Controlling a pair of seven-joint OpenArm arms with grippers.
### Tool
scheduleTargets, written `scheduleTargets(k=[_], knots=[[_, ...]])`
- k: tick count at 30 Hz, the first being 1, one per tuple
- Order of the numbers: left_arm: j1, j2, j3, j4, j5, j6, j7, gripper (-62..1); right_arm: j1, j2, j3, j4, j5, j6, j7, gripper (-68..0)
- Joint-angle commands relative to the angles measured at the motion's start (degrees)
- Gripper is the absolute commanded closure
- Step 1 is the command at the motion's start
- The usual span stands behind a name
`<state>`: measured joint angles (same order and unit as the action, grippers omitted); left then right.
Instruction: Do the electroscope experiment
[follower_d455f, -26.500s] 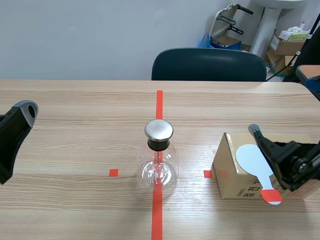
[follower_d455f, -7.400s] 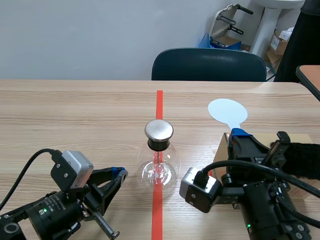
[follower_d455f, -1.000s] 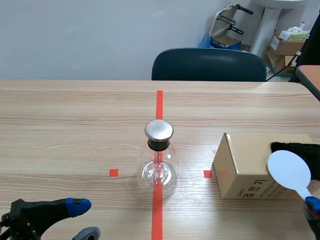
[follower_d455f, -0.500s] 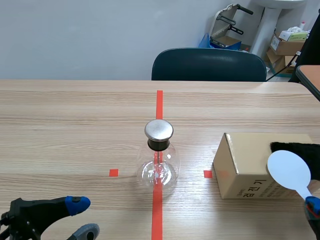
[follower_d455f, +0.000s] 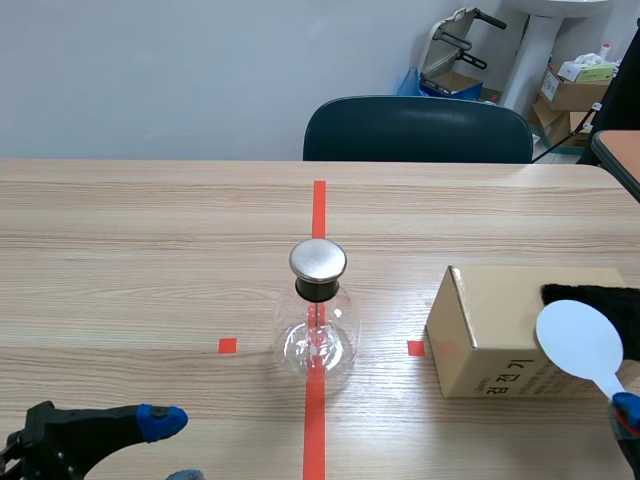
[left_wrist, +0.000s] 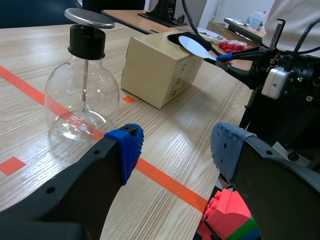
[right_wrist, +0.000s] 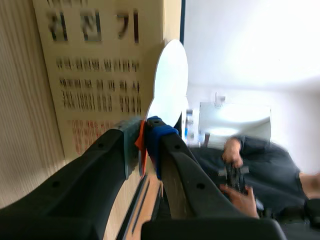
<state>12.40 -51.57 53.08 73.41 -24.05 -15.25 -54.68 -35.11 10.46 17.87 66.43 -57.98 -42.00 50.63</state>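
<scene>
Left gripper (left_wrist: 175, 147): lower toward the near edge of the table (follower_d455f: 150, 230) than half a second ago, fingers spread, empty. Right gripper (right_wrist: 142, 145): unchanged, clamped on the red-ended handle of the flat white oval paddle (follower_d455f: 578, 340), in front of the cardboard box (follower_d455f: 480, 325) near the right edge. Electroscope (follower_d455f: 317, 325): round clear glass flask, black neck, polished metal disc, standing mid-table.

Scene lit evenly from overhead; faint shadow thrown beneath the clear round glass flask (follower_d455f: 317, 340). A sheen is caught on its brushed metal cap (follower_d455f: 318, 260). Right wrist view's background is blown out white.
</scene>
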Motion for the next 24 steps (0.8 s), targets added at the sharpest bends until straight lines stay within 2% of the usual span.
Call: scheduleTargets(k=[1, 3, 5, 7, 10, 12, 14, 17, 19, 21, 24], knots=[[0.0, 0.1, -0.3, 1.0, -0.1, 0.1, -0.8, -32.8, -0.1, 0.5, 0.1, 0.4, 0.5, 0.0, -6.1, -1.7], [0.0, 0.1, -0.3, 1.0, -0.1, 0.5, -0.8, -32.8, -0.1, 0.5, 0.1, 0.4, 0.5, 0.0, -12.8, -1.7], [0.0, 0.1, -0.3, 1.0, -0.1, 0.5, -0.8, -32.8, -0.1, 0.5, 0.1, 0.4, 0.5, 0.0, -14.5, -1.7], [0.0, 0.2, -0.3, 1.0, -0.1, 0.5, -0.8, -32.8, -0.1, 0.5, 0.1, 0.4, 0.3, 0.0, -10.6, -1.7], [0.0, 0.2, -0.3, 1.0, -0.1, 0.5, -0.8, -32.8, -0.1, 0.5, 0.1, 0.4, 0.3, 0.0, 0.9, -1.7], [0.0, 0.2, -0.3, 1.0, -0.1, 0.5, -0.8, -32.8, -0.1, 0.5, 0.1, 0.4, 0.3, 0.0, 3.3, -1.7], [0.0, 0.2, -0.3, 1.0, -0.1, 0.5, -0.8, -32.8, -0.3, 0.4, 0.1, 0.4, 0.4, 0.0, -0.4, -1.7], [0.0, 0.2, -0.3, 1.0, -0.1, 0.5, -0.8, -32.8, -0.3, 0.5, 0.1, 0.4, 0.5, 0.0, -11.7, -1.7], [0.0, 0.2, -0.3, 1.0, -0.1, 0.5, -0.8, -32.8, -0.3, 0.5, 0.1, 0.4, 0.5, 0.0, -15.8, -1.7], [0.0, 0.1, -0.3, 1.0, -0.1, 0.5, -0.8, -32.8, -0.2, 0.5, 0.1, 0.4, 0.4, 0.0, -14.0, -1.7], [0.0, 0.1, -0.3, 1.0, -0.1, 0.5, -0.8, -32.8, -0.1, 0.5, 0.1, 0.4, 0.2, 0.0, -4.0, -1.7]])
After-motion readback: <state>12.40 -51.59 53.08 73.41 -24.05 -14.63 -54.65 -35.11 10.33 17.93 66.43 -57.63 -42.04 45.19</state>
